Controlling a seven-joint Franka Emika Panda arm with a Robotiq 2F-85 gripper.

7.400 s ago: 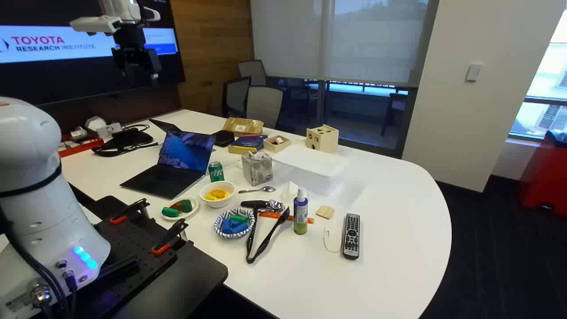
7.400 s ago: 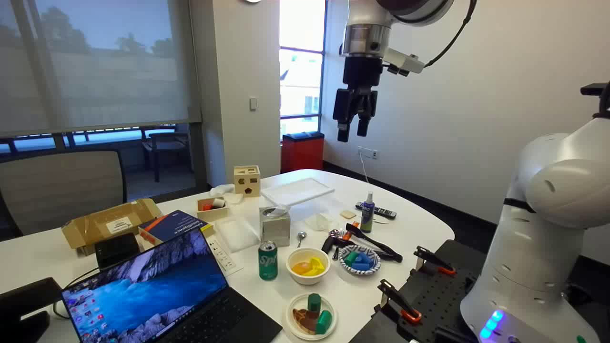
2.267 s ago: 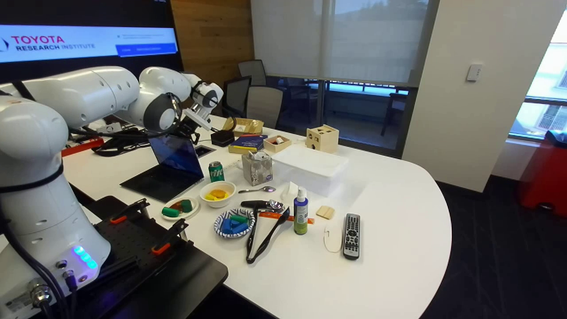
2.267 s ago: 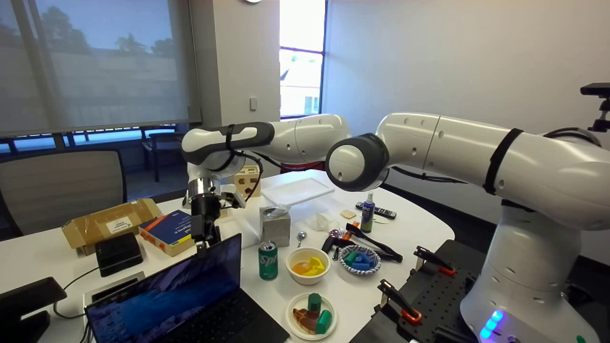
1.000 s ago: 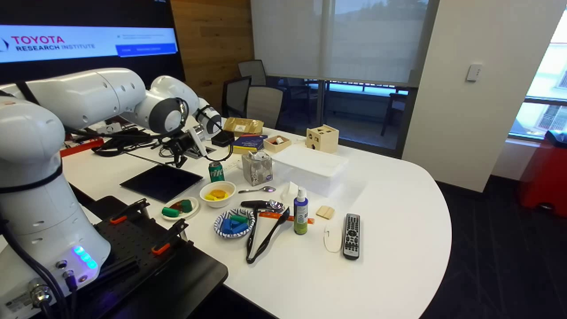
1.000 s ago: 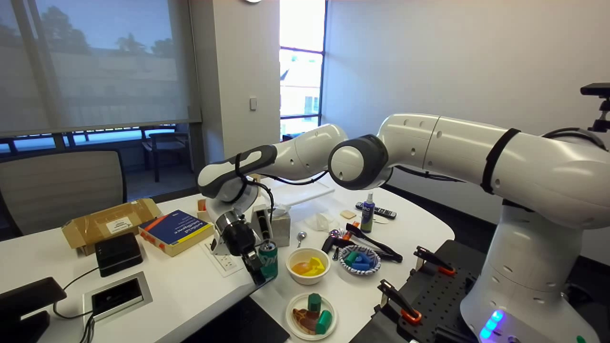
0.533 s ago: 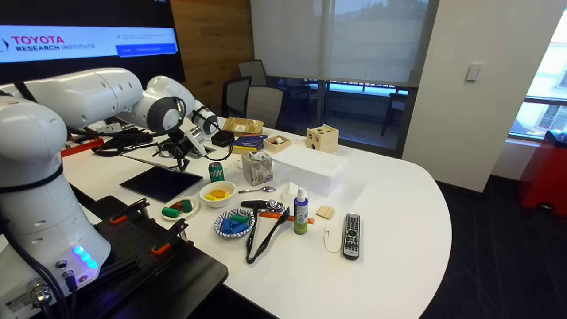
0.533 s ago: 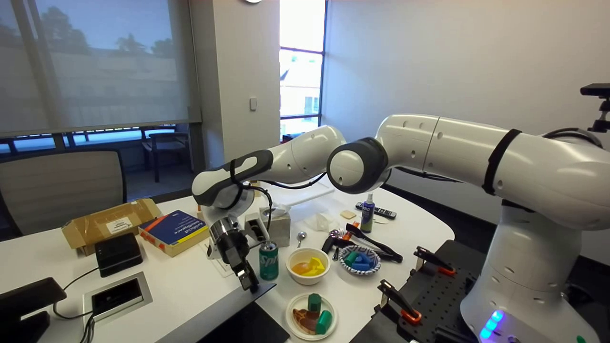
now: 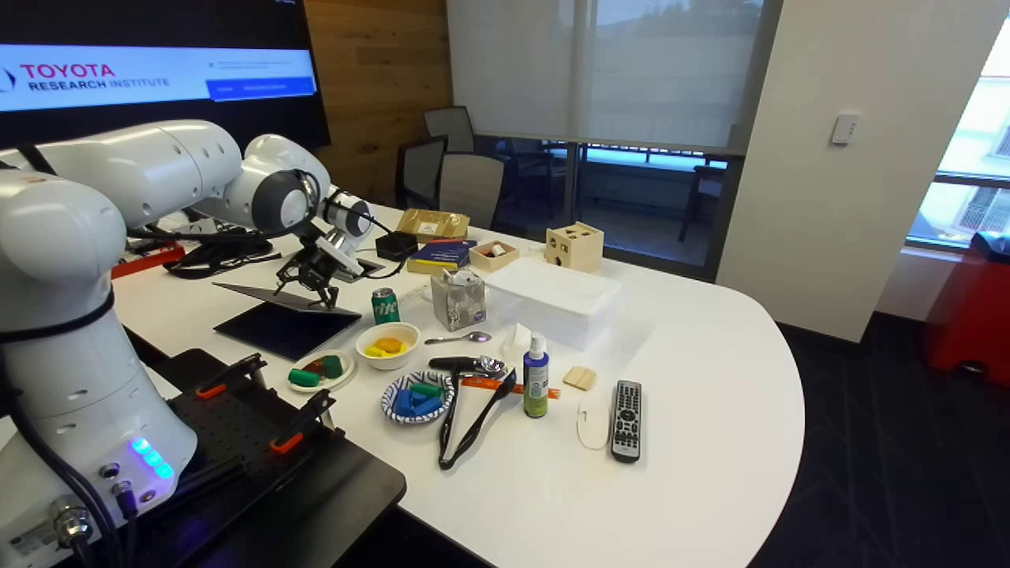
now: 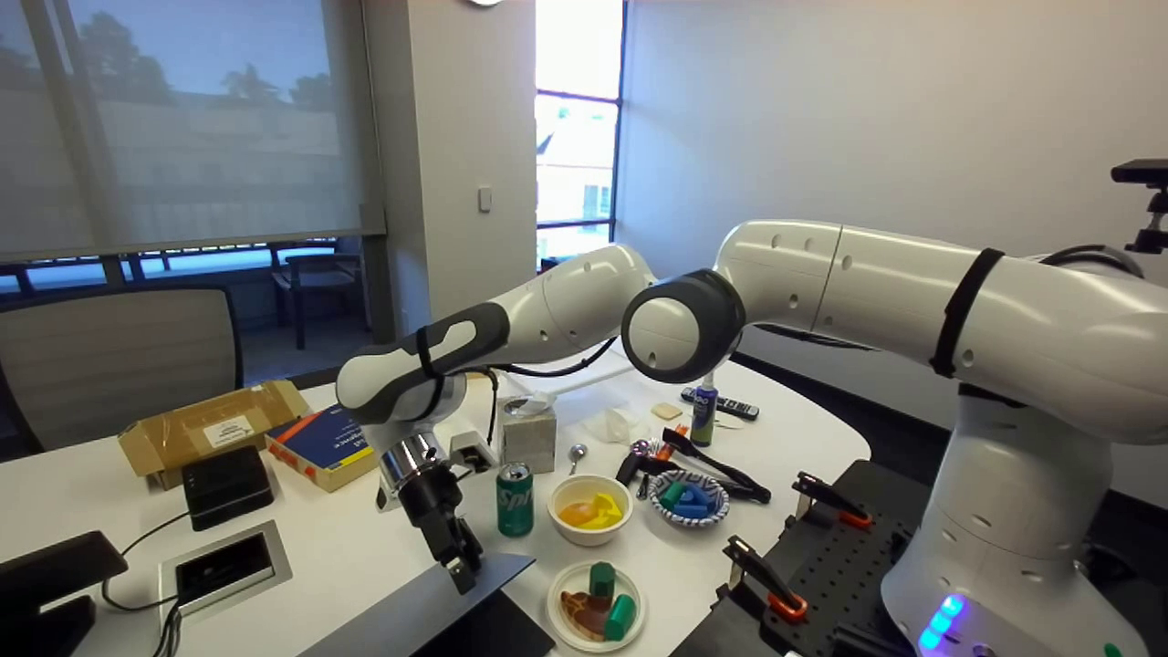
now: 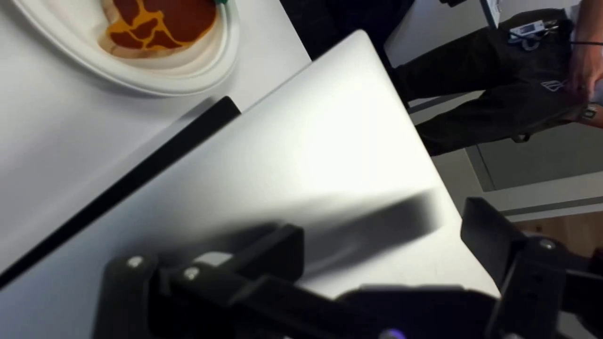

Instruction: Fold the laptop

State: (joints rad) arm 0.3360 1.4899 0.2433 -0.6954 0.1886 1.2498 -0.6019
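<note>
While the gripper [image 11: 384, 239] gapes over the part-folded laptop [image 9: 286, 330], the wall screen [image 9: 158, 75] reads "TOYOTA RESEARCH INSTITUTE".

across the wrist view's middle, the laptop lid [image 11: 325, 141] looks like smooth metal with a satin sheen; lower down, the gripper [image 11: 381, 235] is matt. in an exterior view, the arm [image 10: 1058, 319] at right is glossy, the carton [image 10: 205, 429] at left dull cardboard, the can [image 10: 515, 504] at lower centre shiny metal on top. near the centre of an exterior view, the cube [image 9: 574, 248] looks like matt wood.
</note>
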